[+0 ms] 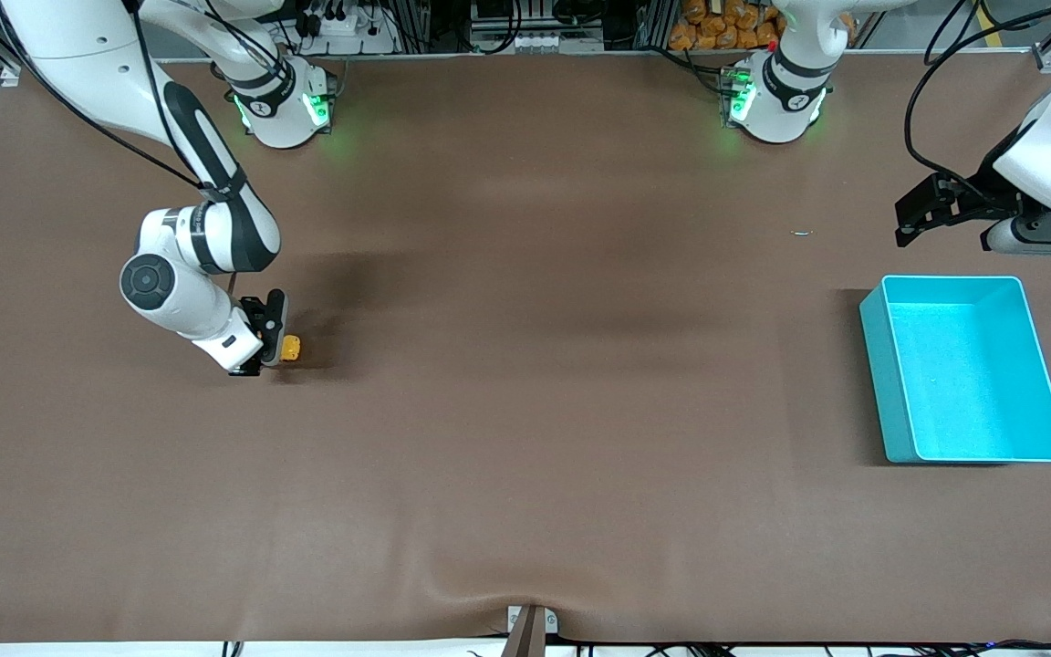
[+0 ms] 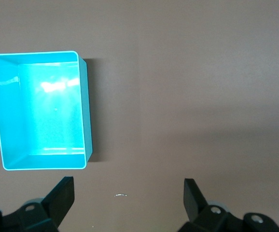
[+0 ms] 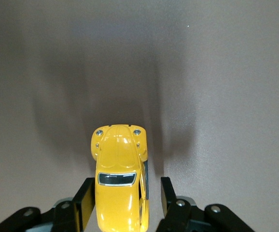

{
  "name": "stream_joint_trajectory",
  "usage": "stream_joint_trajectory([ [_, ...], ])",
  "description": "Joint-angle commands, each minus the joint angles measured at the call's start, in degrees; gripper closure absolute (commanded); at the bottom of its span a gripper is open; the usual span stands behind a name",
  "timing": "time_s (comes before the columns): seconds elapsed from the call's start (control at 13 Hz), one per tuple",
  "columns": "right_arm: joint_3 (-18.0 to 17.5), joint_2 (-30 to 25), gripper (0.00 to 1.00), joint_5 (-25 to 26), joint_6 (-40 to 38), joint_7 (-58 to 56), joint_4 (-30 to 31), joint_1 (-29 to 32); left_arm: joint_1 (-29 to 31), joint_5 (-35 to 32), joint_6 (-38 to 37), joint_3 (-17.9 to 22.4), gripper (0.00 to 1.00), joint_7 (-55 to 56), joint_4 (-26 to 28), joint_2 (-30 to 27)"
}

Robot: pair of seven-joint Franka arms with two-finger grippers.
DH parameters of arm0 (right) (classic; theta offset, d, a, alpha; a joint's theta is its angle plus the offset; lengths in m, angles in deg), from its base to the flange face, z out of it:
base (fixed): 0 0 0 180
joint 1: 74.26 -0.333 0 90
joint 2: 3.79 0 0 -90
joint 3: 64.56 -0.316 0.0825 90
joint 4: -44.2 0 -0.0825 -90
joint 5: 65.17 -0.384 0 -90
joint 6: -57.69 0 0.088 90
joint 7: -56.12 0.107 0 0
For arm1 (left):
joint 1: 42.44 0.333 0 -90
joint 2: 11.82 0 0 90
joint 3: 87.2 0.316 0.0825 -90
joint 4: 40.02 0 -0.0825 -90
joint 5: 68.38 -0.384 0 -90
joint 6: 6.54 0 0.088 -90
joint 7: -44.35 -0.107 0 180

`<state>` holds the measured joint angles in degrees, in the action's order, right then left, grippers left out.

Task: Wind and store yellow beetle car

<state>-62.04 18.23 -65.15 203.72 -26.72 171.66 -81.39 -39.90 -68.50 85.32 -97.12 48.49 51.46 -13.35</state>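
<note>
The yellow beetle car [image 1: 290, 347] sits on the brown table toward the right arm's end. In the right wrist view the car [image 3: 119, 183] lies between my right gripper's fingers, its nose pointing away from the palm. My right gripper [image 1: 272, 351] is low at the table and open around the car. One finger [image 3: 87, 200] is against the car's side, and the other finger [image 3: 166, 195] stands a little off it. My left gripper [image 1: 916, 214] is open and empty, held above the table beside the turquoise bin [image 1: 877, 365]. The left wrist view shows my left gripper [image 2: 129, 198] and the bin [image 2: 85, 116], which is empty.
The bin stands toward the left arm's end of the table. A small shiny scrap [image 1: 801, 233] lies on the table under the left gripper and also shows in the left wrist view [image 2: 120, 195]. The arm bases [image 1: 284, 109] stand along the table's edge.
</note>
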Motion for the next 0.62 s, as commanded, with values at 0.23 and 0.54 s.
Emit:
stream_joint_trajectory([
  [0.23, -0.3, 0.1, 0.82, 0.6, 0.8, -0.5, 0.5, -0.1, 0.5, -0.9, -1.1, -0.5, 0.0, 2.1, -0.4, 0.3],
  [0.54, -0.3, 2.5, 0.85, 0.3, 1.6, -0.5, 0.3, -0.7, -0.2, -1.0, -1.1, -1.2, 0.0, 4.1, 0.1, 0.9],
])
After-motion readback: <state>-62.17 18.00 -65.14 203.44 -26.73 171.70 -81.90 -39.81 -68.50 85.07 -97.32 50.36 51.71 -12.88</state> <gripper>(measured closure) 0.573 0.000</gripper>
